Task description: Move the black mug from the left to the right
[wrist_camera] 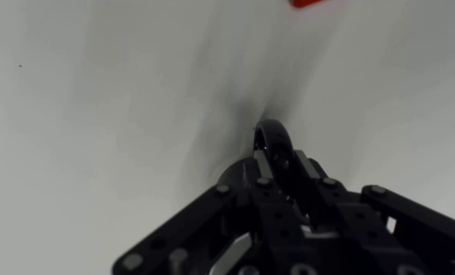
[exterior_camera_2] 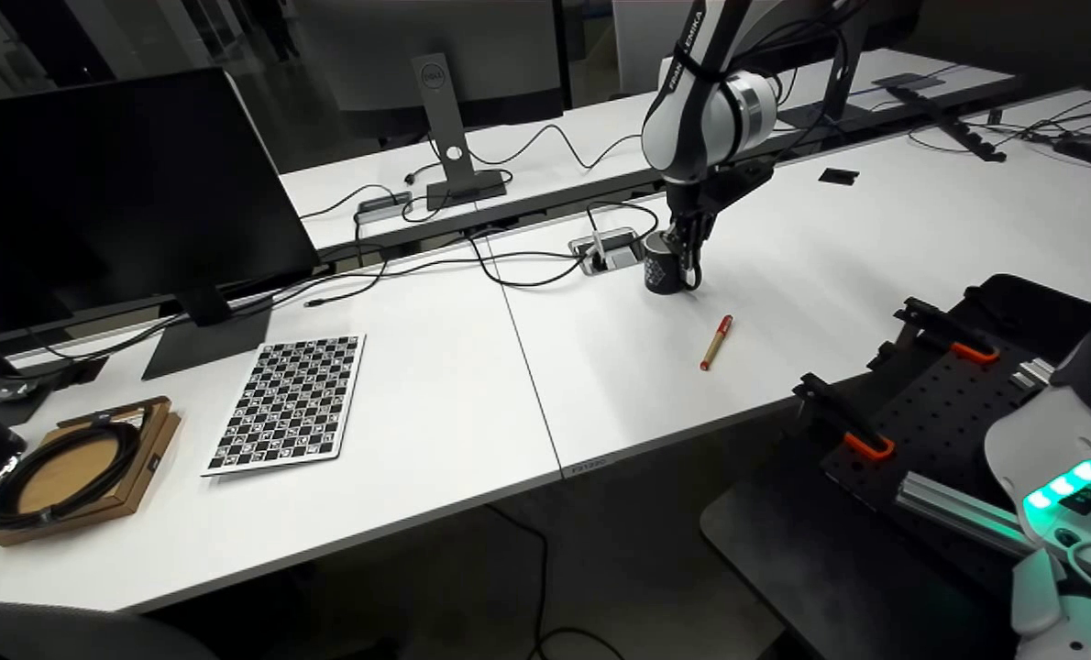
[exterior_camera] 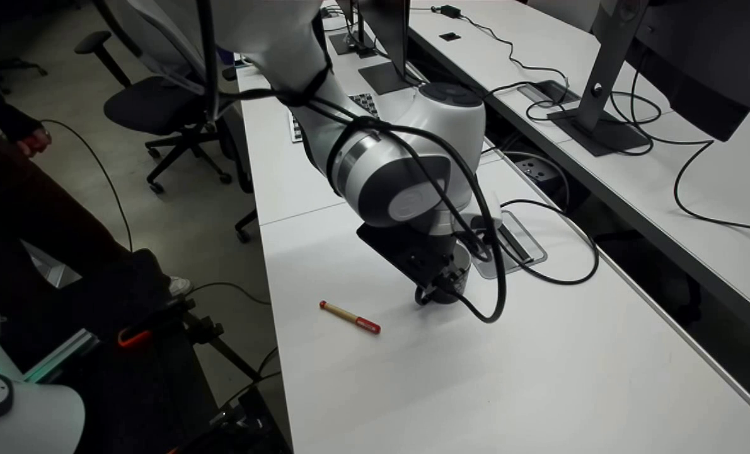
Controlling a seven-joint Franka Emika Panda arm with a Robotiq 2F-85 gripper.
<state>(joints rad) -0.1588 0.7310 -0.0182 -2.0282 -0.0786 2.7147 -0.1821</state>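
Observation:
The black mug (exterior_camera_2: 662, 270) is held upright over the white table, with a pale pattern on its side; it also shows in an exterior view (exterior_camera: 463, 282), partly behind the gripper. It appears to be lifted slightly off the table top. My gripper (exterior_camera_2: 689, 255) points down at the mug's handle side. In the wrist view the mug's handle (wrist_camera: 274, 133) lies between the two fingertips of the gripper (wrist_camera: 285, 165), which look closed against both of its sides. Most of the mug's body is hidden behind the fingers in the wrist view.
A red and tan stick (exterior_camera: 350, 317) lies near the mug. A grey cable box (exterior_camera_2: 608, 249) with black wires sits right beside the mug. A checkered board (exterior_camera_2: 293, 403), a monitor (exterior_camera_2: 124, 211) and a cardboard box with a coiled cable (exterior_camera_2: 82, 467) stand farther along the table.

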